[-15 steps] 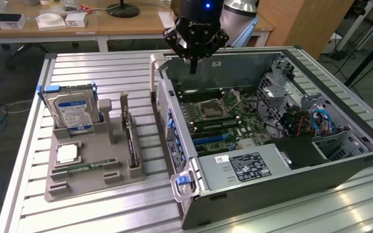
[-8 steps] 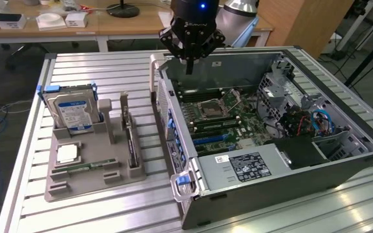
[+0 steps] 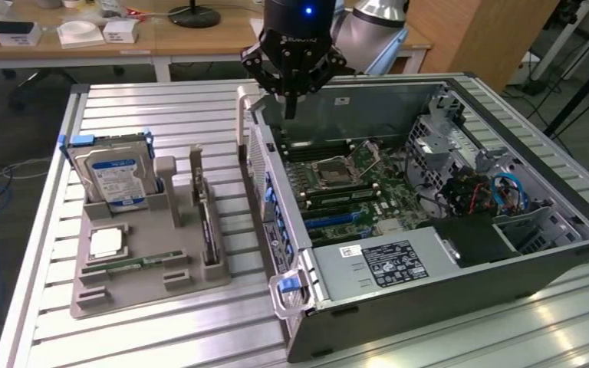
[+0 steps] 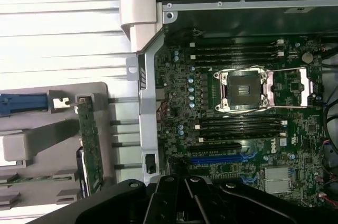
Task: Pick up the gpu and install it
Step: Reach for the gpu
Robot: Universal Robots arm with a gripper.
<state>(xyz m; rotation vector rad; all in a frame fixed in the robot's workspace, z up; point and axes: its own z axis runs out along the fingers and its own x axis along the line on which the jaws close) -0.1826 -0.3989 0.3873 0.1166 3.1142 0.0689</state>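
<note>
The gpu (image 3: pixel 203 208) stands on its long edge in a slot of the grey holder (image 3: pixel 131 295), to the exterior view's left of the open computer case (image 3: pixel 459 307). In the wrist view the gpu (image 4: pixel 90 142) shows as a thin green board. My gripper (image 3: pixel 291 107) hangs high above the case's rear corner, well apart from the gpu, fingers pointing down and shut on nothing. The gripper (image 4: pixel 186 195) looks down on the motherboard (image 4: pixel 237 102), with its blue card slot (image 4: pixel 222 158).
The holder also carries a silver hard drive (image 3: pixel 116 178), a processor (image 3: pixel 105 244) and a memory stick (image 3: pixel 131 264). A power supply (image 3: pixel 386 264) and drive cage (image 3: pixel 499 192) fill the case's near side. Desks with clutter stand behind the table.
</note>
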